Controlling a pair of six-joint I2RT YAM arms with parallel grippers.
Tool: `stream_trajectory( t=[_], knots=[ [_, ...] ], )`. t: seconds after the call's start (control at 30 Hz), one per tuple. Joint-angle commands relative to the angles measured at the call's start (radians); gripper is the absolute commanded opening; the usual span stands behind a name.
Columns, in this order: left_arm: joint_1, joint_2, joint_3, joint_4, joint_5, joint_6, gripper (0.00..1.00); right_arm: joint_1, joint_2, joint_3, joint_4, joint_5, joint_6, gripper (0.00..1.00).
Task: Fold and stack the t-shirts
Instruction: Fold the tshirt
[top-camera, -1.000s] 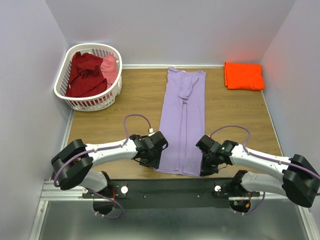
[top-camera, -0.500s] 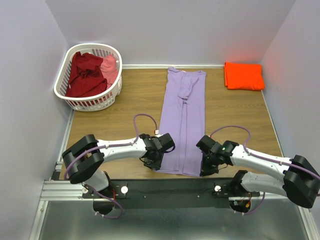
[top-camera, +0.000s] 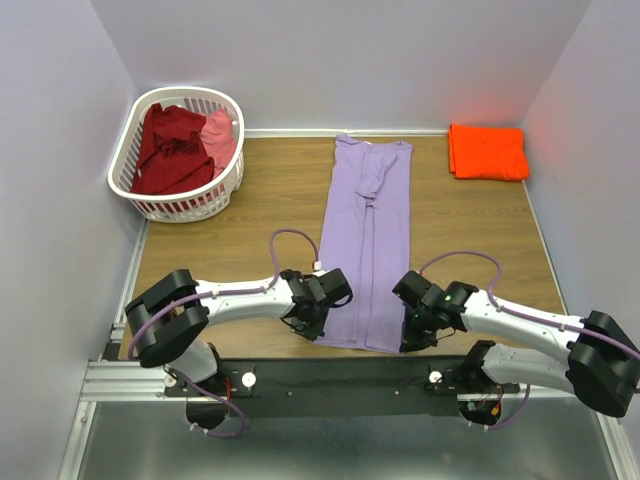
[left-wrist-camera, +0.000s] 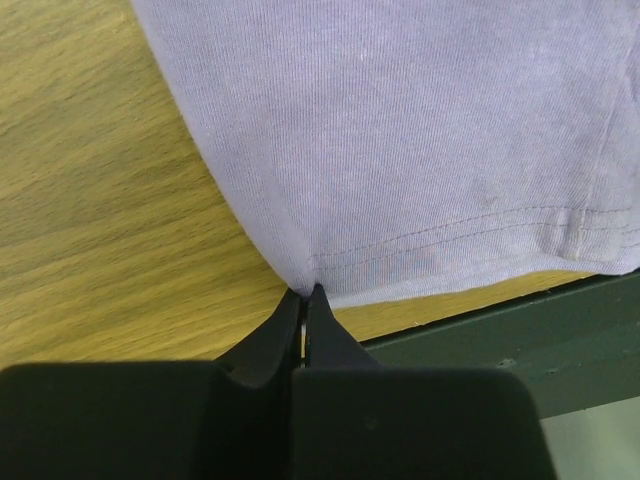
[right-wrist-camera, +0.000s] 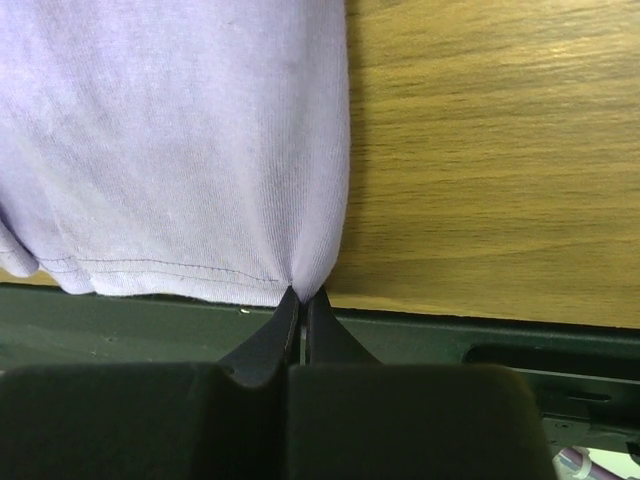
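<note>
The left hand (left-wrist-camera: 303, 300) pinched one near hem corner of the lavender t-shirt (top-camera: 365, 240). The right hand (right-wrist-camera: 303, 298) pinched the other

A white slotted laundry basket (top-camera: 186, 206) sits at the far left corner of the wooden table (top-camera: 272, 190).

Pale walls (top-camera: 350, 60) on three sides; wooden tabletop (top-camera: 270, 195) (plank grain); black rail (top-camera: 340, 380) along near edge.
</note>
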Motion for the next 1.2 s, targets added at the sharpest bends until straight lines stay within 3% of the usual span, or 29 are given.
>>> stream_trajectory(
  t=[0.0,0.17,0.3,0.43,0.6,0.87,1.17],
  knots=[
    [-0.048,0.012,-0.096,-0.017,0.021,-0.023,0.00,0.002,-0.003,-0.027,0.024,-0.015,-0.045,0.01],
    [-0.139,-0.085,-0.130,-0.008,0.129,-0.089,0.00,0.002,-0.047,-0.028,-0.005,-0.097,-0.058,0.01],
    [-0.132,-0.126,-0.124,0.076,0.185,-0.065,0.00,0.002,-0.057,0.065,-0.053,-0.009,-0.064,0.01],
    [0.026,-0.132,-0.046,0.104,0.138,0.050,0.00,-0.007,0.028,0.194,-0.123,0.221,-0.090,0.01],
    [0.199,-0.116,0.065,0.136,0.102,0.182,0.00,-0.093,0.127,0.321,-0.130,0.344,-0.186,0.00],
    [0.365,0.004,0.251,0.176,0.009,0.322,0.00,-0.340,0.241,0.511,-0.053,0.373,-0.424,0.00],
    [0.470,0.176,0.367,0.260,-0.005,0.386,0.00,-0.429,0.397,0.616,0.096,0.387,-0.515,0.01]
  ],
)
